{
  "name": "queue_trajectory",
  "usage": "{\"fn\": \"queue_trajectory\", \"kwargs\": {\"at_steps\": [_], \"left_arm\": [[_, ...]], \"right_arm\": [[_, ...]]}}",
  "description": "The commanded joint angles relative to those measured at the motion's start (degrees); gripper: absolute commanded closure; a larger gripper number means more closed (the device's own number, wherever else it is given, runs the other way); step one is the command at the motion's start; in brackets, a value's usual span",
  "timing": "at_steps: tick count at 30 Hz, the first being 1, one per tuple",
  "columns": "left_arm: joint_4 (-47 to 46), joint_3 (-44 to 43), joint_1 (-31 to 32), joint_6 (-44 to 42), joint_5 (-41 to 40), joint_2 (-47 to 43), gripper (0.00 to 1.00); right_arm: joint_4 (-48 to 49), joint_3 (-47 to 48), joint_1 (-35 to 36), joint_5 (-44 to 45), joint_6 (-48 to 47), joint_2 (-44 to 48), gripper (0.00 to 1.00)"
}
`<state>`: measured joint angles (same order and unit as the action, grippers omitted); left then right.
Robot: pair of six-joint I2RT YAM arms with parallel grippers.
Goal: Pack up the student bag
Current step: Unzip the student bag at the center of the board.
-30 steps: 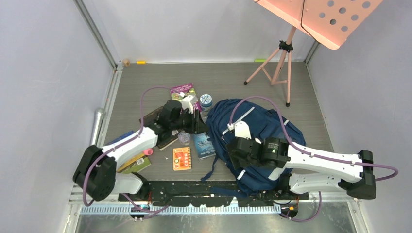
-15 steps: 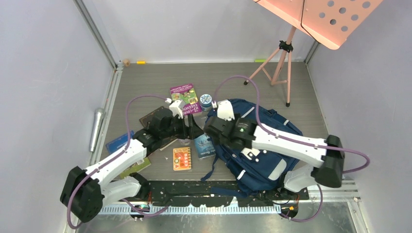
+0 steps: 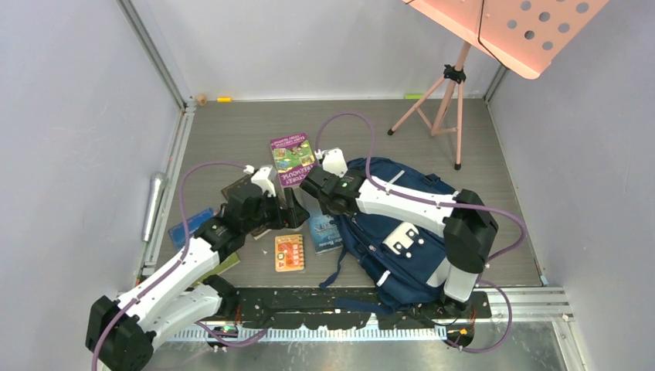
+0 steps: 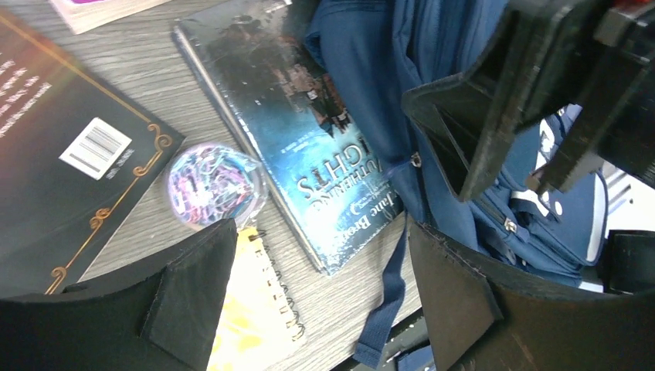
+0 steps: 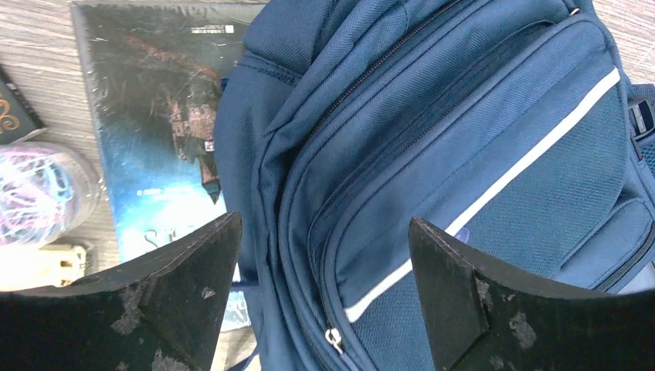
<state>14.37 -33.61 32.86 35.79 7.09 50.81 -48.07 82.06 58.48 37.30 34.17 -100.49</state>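
Note:
The student bag (image 3: 409,232) is a navy backpack with a pale stripe, lying flat right of centre. In the right wrist view its zipped front pockets (image 5: 463,139) fill the centre and right of the frame. My right gripper (image 3: 309,188) hovers open over the bag's left edge (image 5: 324,232), with a zip pull (image 5: 334,338) below the gap and nothing held. My left gripper (image 3: 296,209) is open and empty (image 4: 322,247) above a blue book (image 4: 309,154) and a dangling bag strap (image 4: 386,301). The blue book (image 3: 324,232) lies partly under the bag's left side.
A purple book (image 3: 292,151), an orange spiral notebook (image 3: 289,252), a dark book (image 4: 62,154) and a clear tub of coloured clips (image 4: 212,185) lie left of the bag. A pink music stand (image 3: 452,85) stands at the back right. The right gripper's fingers (image 4: 494,100) loom close to my left gripper.
Both grippers have opened wider. The right arm swung from the bag's near-left part to its far-left edge. The left gripper drew back a little towards the near left.

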Motion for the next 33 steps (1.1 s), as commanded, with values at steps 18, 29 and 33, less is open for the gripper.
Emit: {"fn": "queue_trajectory", "kwargs": {"at_steps": [18, 29, 33], "left_arm": [[-10.87, 4.58, 4.29, -7.76, 10.11, -2.54, 0.23], [-27.88, 1.89, 10.1, -8.85, 20.99, 11.41, 0.25], [-26.62, 0.31, 18.17, -14.91, 12.34, 9.77, 0.32]], "right_arm": [[6.61, -7.1, -2.75, 2.33, -2.66, 7.54, 0.99], [12.99, -16.89, -2.76, -12.89, -7.96, 27.52, 1.0], [12.09, -17.52, -2.76, -12.79, -7.37, 29.77, 1.0]]}}
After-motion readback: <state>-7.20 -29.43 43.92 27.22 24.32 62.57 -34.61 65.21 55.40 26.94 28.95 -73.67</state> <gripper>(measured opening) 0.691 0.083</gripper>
